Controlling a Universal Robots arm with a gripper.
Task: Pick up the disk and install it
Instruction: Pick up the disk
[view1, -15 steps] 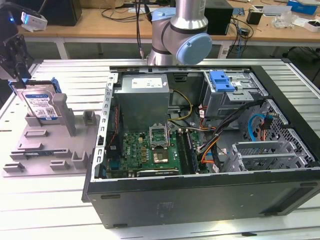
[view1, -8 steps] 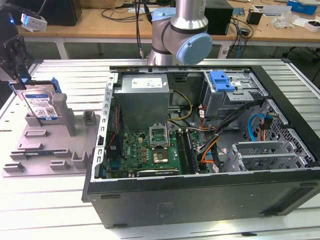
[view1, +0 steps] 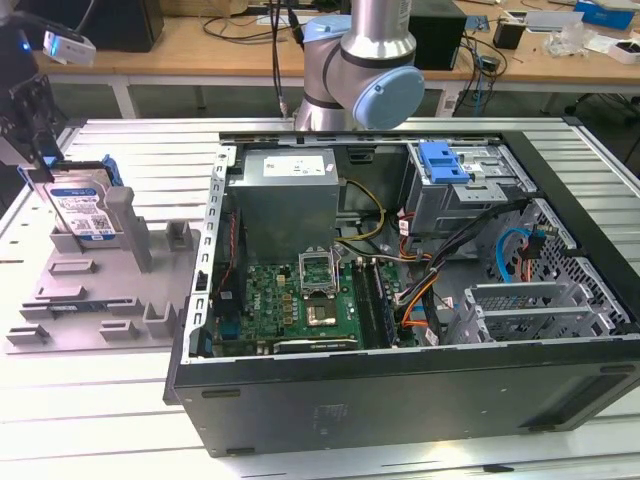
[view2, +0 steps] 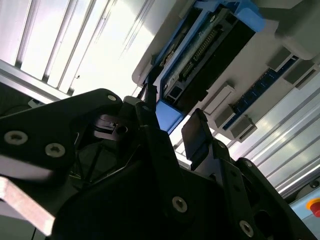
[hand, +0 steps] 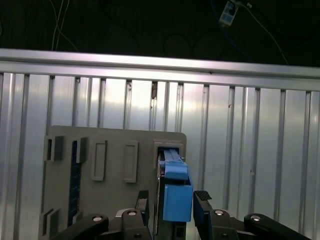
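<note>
One open computer case (view1: 400, 395) reaches back toward the surface's (view1: 100, 430) far edge. One grey holder (view1: 90, 300) lies by the edge on the exterior view's left. The one disk (view1: 85, 212) stands upright at its far corner. The hand (hand: 172, 197) is spread, two fingers (hand: 202, 200) flanking the disk's blue frame, gripping nothing.
</note>
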